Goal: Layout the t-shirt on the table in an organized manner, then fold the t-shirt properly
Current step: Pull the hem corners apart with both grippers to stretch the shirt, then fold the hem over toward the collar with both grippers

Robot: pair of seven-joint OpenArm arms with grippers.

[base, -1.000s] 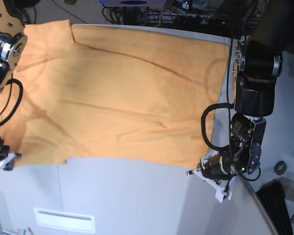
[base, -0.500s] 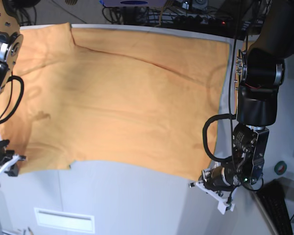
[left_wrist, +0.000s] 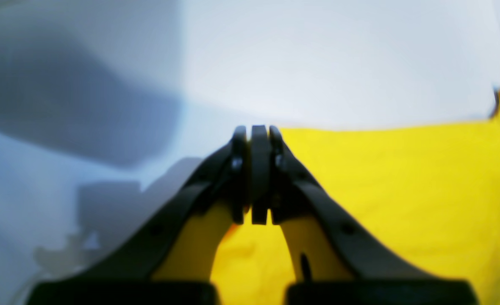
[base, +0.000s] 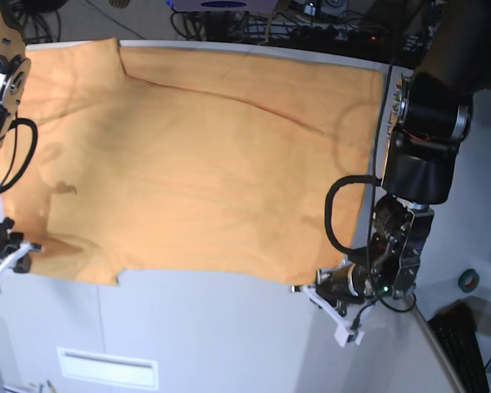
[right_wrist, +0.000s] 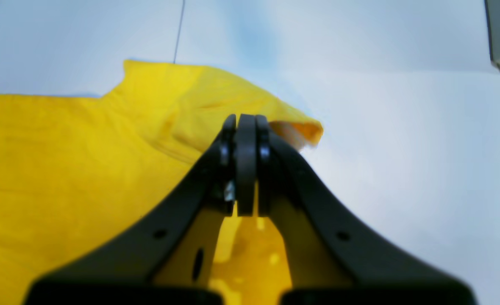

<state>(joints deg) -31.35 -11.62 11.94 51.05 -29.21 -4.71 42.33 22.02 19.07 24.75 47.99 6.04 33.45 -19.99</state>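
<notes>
The light orange t-shirt [base: 204, 164] lies spread over most of the white-grey table [base: 213, 336], with a few long creases. In the base view my left gripper [base: 315, 286] sits at the shirt's near right corner. In its wrist view the left gripper [left_wrist: 258, 127] is shut on the edge of the t-shirt [left_wrist: 402, 190], which looks yellow here. My right gripper [base: 29, 246] is at the near left sleeve. The wrist view shows that right gripper [right_wrist: 245, 116] shut, with the t-shirt [right_wrist: 63, 169] bunched and lifted at its tip. No lettering shows.
Bare table [left_wrist: 318, 55] stretches beyond the shirt's hem. A thin dark seam [right_wrist: 178, 29] runs across the table [right_wrist: 402, 148]. Cables and equipment [base: 311, 24] line the far edge. A keyboard [base: 466, 348] and a tape roll [base: 468, 281] lie off the table's right side.
The left gripper has drawn the near right corner leftwards. On the left the sleeve edge has been pulled in and bunched near the right gripper. The shirt's near edge has shifted.
</notes>
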